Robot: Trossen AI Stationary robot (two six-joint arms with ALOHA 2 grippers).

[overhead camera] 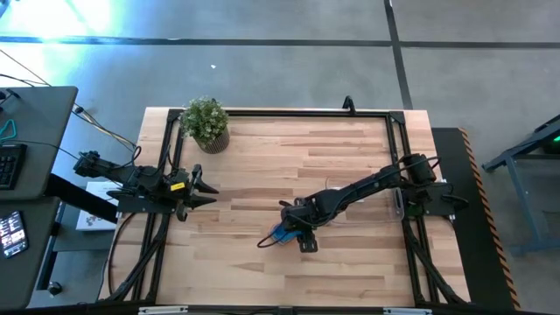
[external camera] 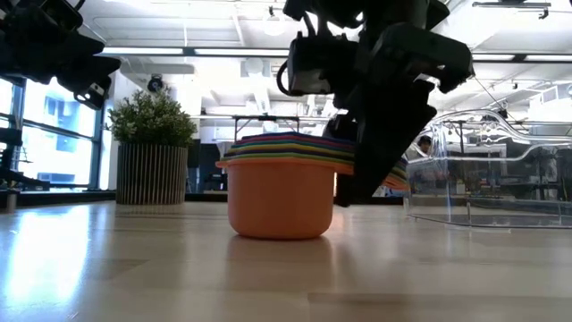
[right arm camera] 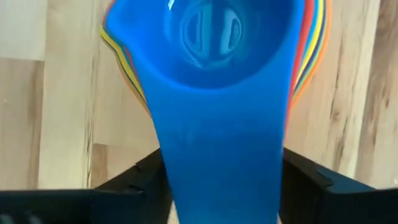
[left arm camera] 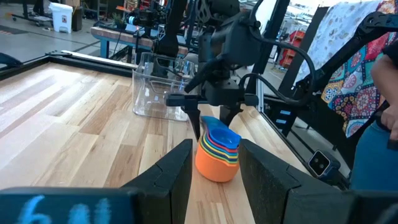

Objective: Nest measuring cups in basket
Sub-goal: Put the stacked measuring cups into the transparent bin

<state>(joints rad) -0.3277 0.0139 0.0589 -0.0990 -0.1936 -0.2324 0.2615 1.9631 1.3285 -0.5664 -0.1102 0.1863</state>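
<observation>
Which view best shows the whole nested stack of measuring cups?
The left wrist view: the stack of measuring cups shows whole, orange cup outermost, blue on top, right gripper over it. The low view shows it side-on, partly hidden. The right wrist view shows mostly the blue cup. The high view barely shows it.

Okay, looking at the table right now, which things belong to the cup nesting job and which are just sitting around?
Part of the job:
- stack of measuring cups, nested, blue one on top, standing on the table
- clear basket, holding no cups
- right gripper, its fingers on either side of the stack's handles

Just lying about:
- potted plant near a table corner
- left gripper, open, waiting at the table's edge
</observation>
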